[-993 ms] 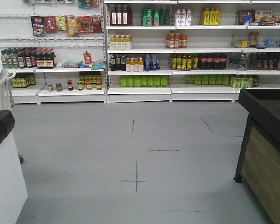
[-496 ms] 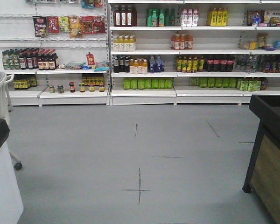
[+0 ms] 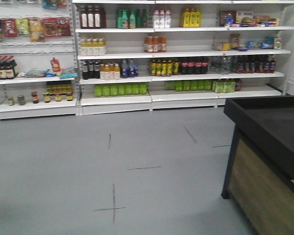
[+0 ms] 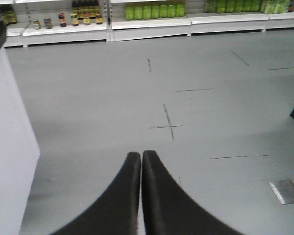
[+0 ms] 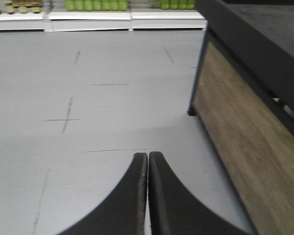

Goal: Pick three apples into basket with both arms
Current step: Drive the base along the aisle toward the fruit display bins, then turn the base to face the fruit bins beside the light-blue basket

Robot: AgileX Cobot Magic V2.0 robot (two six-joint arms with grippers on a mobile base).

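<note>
- Found left gripper [image 4: 141, 154] pressed shut on nothing
- Found right gripper [image 5: 148, 156] likewise closed and empty
- Saw no apples and no basket in any view; could not place them, so judged the task not yet begun
- Saw only grey floor [image 3: 54, 161] with a taped cross [image 3: 112, 208], stocked shelves [image 3: 176, 54] at the back, and a dark counter [image 3: 264, 166] with a wood side on the right
- Judged the counter the main hazard: close beside the right gripper, easy to strike on a careless turn toward it
- Noted a white cabinet [image 4: 10, 142] near the left gripper, posing the same risk on that side
- Found the front view soft, so feared missing the apples or misjudging the gap to the counter edge
- Feared reaching with jaws unopened: would shove an apple and send it rolling instead of gripping it
- Feared both grippers crowding over one basket and clashing there
</note>
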